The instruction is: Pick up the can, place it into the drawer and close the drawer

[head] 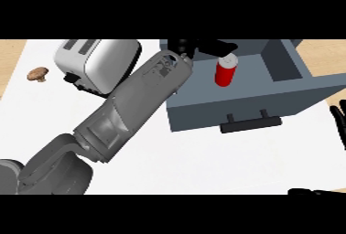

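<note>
Can (226, 72) upright inside open drawer (290, 64), touching left hand (202, 46) fingers.

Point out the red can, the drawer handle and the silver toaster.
Red cylindrical can (225, 75), head view, on its red side wall.
Black bar drawer handle (250, 124), head view, on the middle of the bar.
Silver toaster (101, 61), head view, on its shiny side panel.

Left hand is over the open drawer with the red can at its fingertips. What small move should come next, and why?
Probably open the fingers and lift the left hand clear. The can stands upright inside the drawer, so placing looks done; whether the fingers grip it is unclear. The drawer is open, its handle untouched. The right hand rests at the right edge.
</note>
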You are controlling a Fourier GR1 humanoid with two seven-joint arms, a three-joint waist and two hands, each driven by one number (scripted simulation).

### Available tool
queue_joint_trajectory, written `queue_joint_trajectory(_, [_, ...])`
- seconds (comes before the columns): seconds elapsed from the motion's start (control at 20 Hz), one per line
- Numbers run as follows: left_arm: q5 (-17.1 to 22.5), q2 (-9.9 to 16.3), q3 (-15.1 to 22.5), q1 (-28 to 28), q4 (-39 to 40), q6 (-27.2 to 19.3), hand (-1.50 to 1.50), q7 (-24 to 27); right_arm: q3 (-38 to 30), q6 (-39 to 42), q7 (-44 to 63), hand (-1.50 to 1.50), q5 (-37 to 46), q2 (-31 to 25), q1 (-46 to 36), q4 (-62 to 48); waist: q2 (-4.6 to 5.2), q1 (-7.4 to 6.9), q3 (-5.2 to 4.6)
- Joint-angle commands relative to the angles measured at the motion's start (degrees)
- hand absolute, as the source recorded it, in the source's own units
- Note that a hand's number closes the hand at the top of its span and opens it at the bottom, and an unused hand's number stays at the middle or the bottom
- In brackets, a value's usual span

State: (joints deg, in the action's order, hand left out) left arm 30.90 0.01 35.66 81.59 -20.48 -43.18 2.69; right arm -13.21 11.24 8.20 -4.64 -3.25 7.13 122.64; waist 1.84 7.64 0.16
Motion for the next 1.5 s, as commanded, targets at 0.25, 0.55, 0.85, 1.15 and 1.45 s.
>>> queue_joint_trajectory(0.25, [3.86,-0.01,0.25,-1.69,-1.74,-3.09,-1.50,2.56,0.16,-1.05,-1.98,-1.50,7.02,-2.73,-1.97,2.90,0.08,0.04,-0.09])
queue_joint_trajectory(0.55, [6.99,-0.01,-0.23,-1.25,-3.45,-3.10,-1.50,2.13,2.96,0.43,-3.70,-1.50,14.38,-5.91,-1.82,7.18,-0.38,-0.97,-0.11])
queue_joint_trajectory(0.85, [9.66,-0.01,-1.87,-0.29,-3.67,-2.91,-1.50,5.64,5.43,-0.24,-6.36,-1.50,23.05,-8.04,-3.97,5.27,-0.37,-2.49,-0.11])
queue_joint_trajectory(1.15, [9.80,-0.01,-1.23,1.82,-3.90,-3.90,-1.50,4.24,10.27,-2.27,-7.31,-1.50,37.45,-11.11,-7.90,0.39,-0.98,-5.30,-0.13])
queue_joint_trajectory(1.45, [9.69,-0.01,-1.10,1.78,-4.46,-4.29,-1.50,3.26,18.59,-6.31,-8.01,-1.50,53.13,-11.08,-10.04,-8.03,-1.28,-6.57,-0.13])
